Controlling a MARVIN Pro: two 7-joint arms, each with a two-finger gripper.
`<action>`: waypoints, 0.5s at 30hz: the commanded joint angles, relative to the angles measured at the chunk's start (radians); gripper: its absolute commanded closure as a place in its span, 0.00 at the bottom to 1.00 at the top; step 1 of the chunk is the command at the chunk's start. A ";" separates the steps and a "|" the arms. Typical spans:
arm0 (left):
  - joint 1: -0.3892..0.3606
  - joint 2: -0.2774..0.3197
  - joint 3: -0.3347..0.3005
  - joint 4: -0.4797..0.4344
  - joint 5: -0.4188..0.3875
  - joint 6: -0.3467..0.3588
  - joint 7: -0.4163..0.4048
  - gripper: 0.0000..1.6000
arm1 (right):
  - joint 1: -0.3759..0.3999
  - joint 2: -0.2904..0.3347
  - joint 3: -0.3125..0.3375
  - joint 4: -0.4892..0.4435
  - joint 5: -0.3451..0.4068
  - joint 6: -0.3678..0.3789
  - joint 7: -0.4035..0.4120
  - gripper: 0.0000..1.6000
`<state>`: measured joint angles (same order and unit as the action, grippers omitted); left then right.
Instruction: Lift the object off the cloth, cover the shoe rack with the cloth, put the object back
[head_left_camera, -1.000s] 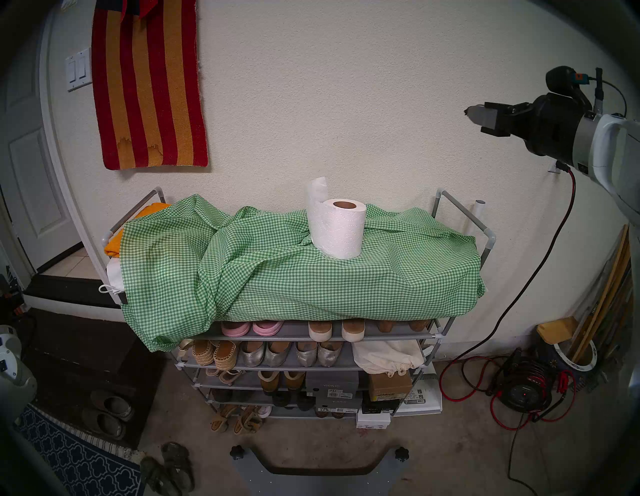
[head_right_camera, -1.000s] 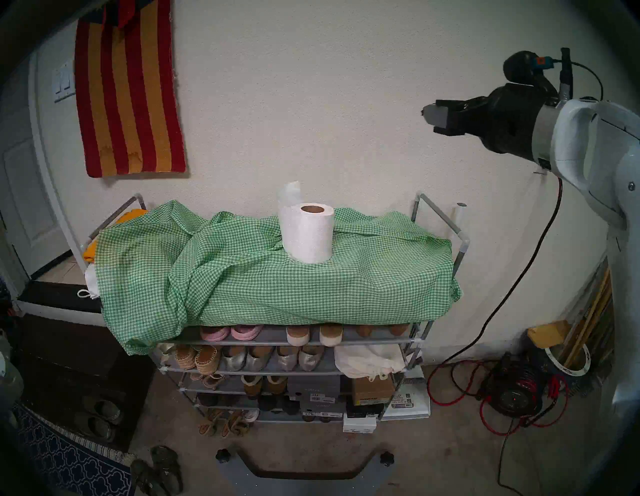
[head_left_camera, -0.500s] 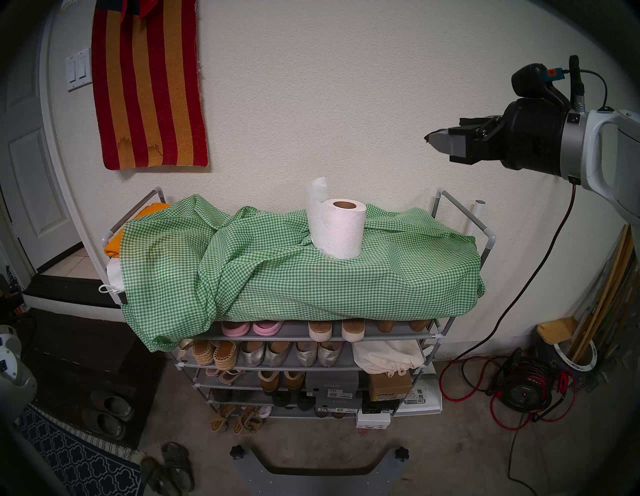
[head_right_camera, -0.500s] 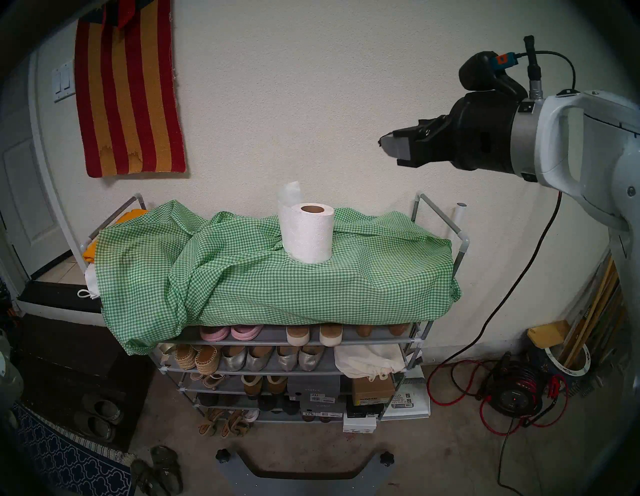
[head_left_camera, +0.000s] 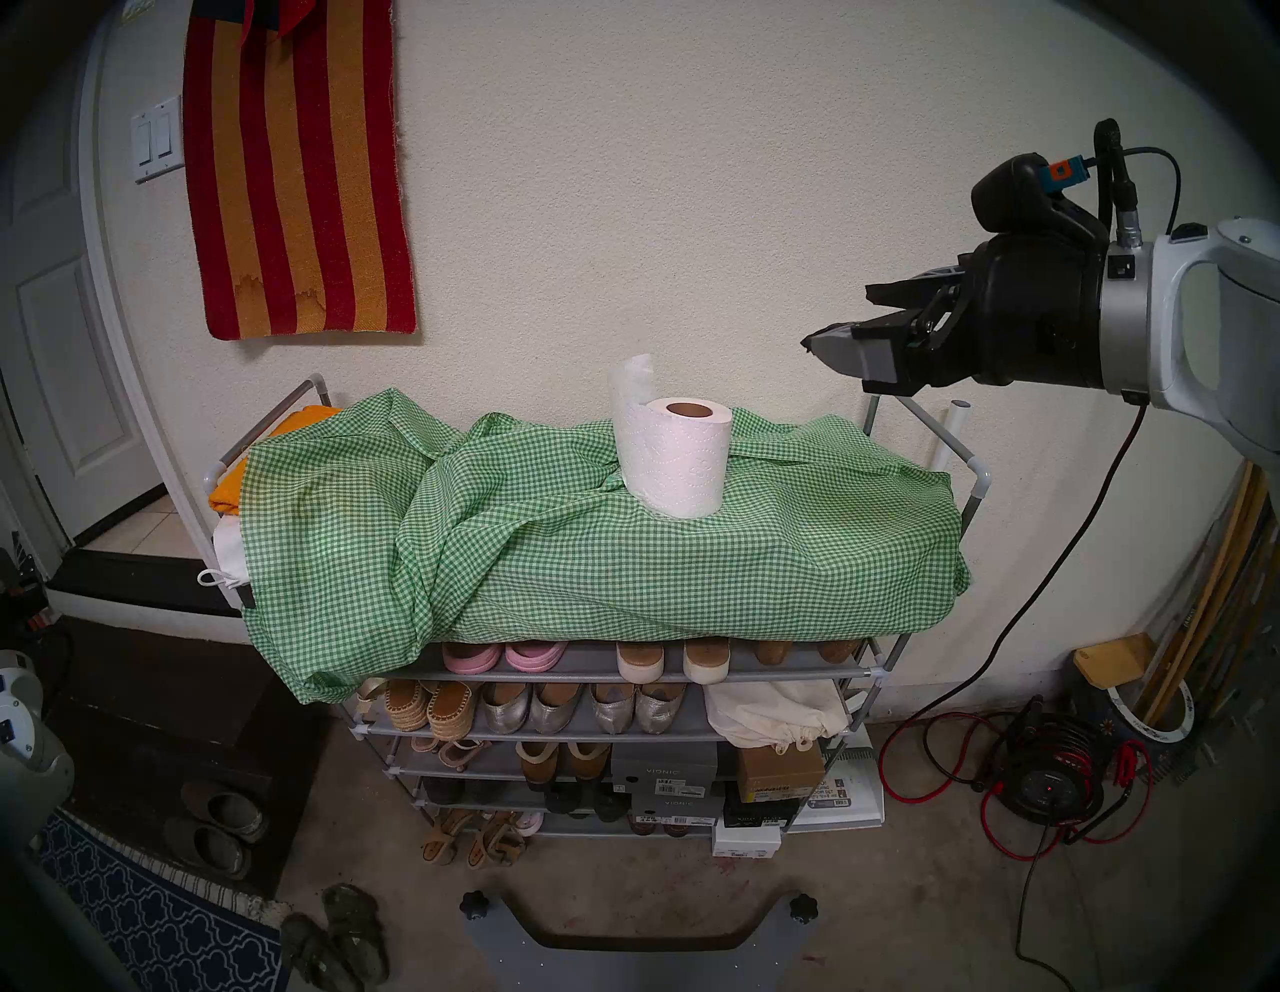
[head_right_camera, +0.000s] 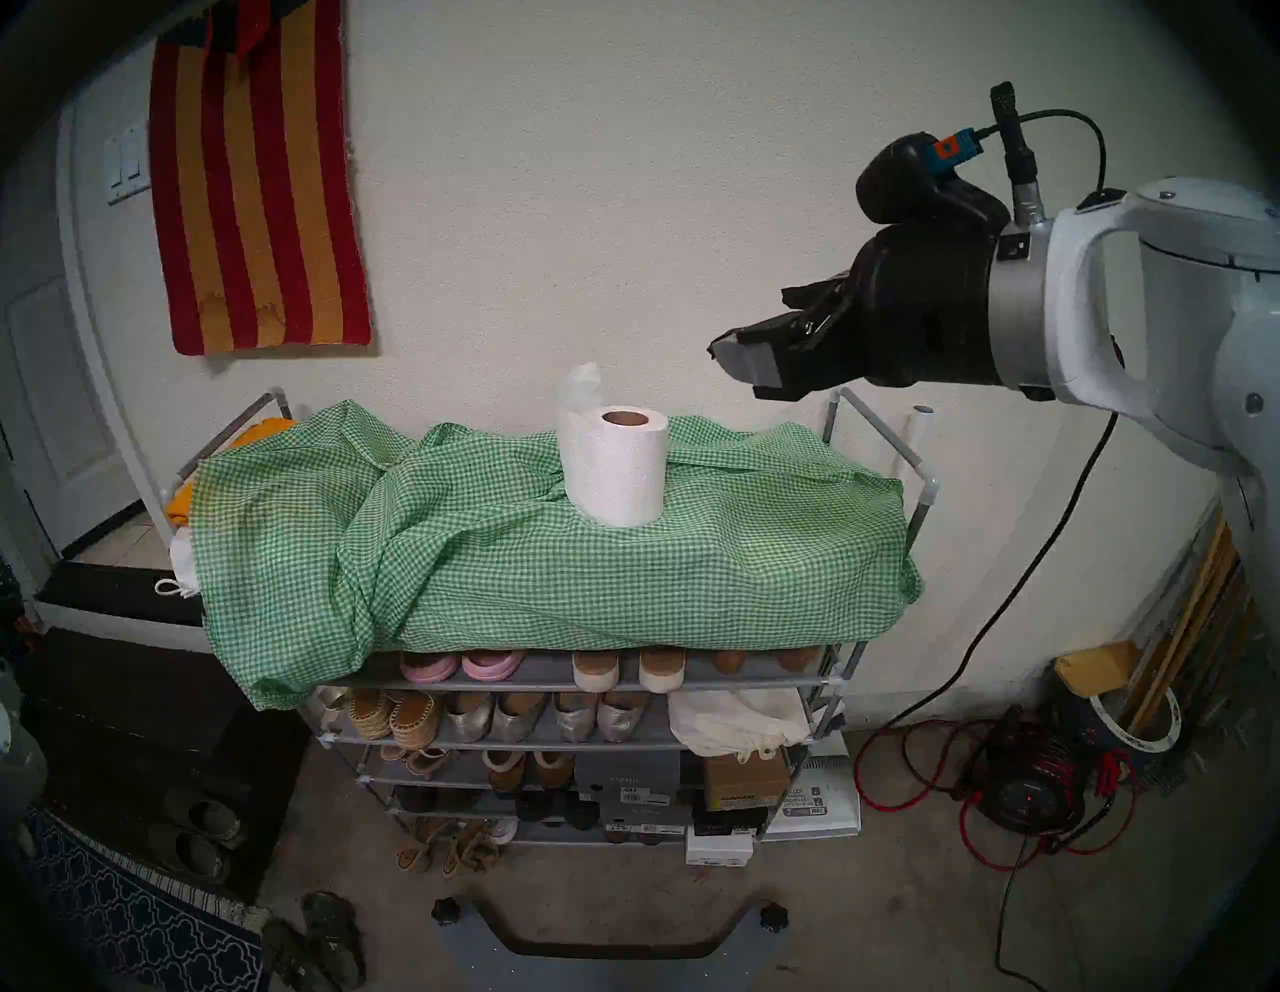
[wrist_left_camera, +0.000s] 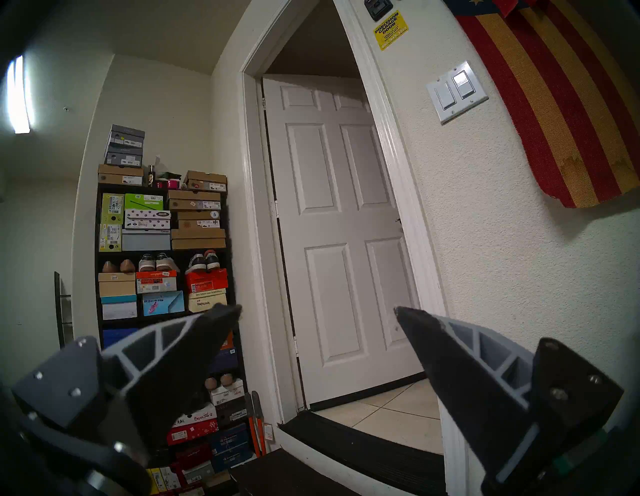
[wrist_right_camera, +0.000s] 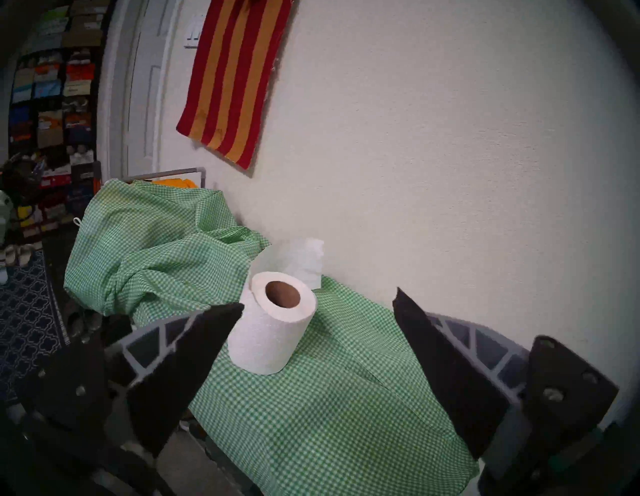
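Green-and-white gingham cloth (head_left_camera: 623, 533) lies rumpled over the top tier of the shoe rack (head_left_camera: 914, 443) in the head stereo left view, bunched in folds toward its left end and hanging down past the tier below at the front left corner. The white paper roll (head_left_camera: 673, 457) stands upright on the cloth, right of middle, brown core facing up and a loose sheet rising behind it. The right gripper (head_left_camera: 841, 325) hangs in the air above the rack's right end, up and to the right of the roll, touching nothing. A folded orange cloth (head_left_camera: 232, 485) shows at the rack's left end.

Head stereo right gives nearly the same picture: the roll (head_right_camera: 615, 465) upright on the cloth (head_right_camera: 589, 554), the right gripper (head_right_camera: 755, 332) above and to its right, apart from it.

From the left wrist, the left gripper (wrist_left_camera: 318, 308) has its fingers spread wide and holds nothing; it faces a white panel door (wrist_left_camera: 346, 225) and a shelf of shoeboxes (wrist_left_camera: 162, 242).

From the right wrist, the right gripper (wrist_right_camera: 318, 296) has its fingers spread wide and empty, with the roll (wrist_right_camera: 272, 325) on the cloth (wrist_right_camera: 329, 408) seen between them, well beyond the tips. A red-and-orange striped rug (wrist_right_camera: 235, 76) hangs on the wall.
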<state>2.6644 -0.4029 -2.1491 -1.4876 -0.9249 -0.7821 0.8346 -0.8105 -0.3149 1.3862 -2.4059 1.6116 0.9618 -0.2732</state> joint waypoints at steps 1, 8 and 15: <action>0.000 0.001 0.000 0.000 0.001 0.000 -0.001 0.00 | 0.092 -0.006 -0.033 0.021 -0.002 -0.002 0.028 0.00; 0.000 0.001 0.000 0.000 0.000 0.000 0.000 0.00 | 0.146 -0.041 -0.079 0.050 -0.005 -0.002 0.055 0.00; 0.000 0.001 0.000 0.000 0.000 0.000 0.000 0.00 | 0.189 -0.079 -0.114 0.074 -0.009 -0.002 0.070 0.00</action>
<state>2.6642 -0.4032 -2.1491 -1.4876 -0.9249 -0.7822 0.8348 -0.6865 -0.3508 1.3019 -2.3531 1.6122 0.9618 -0.2136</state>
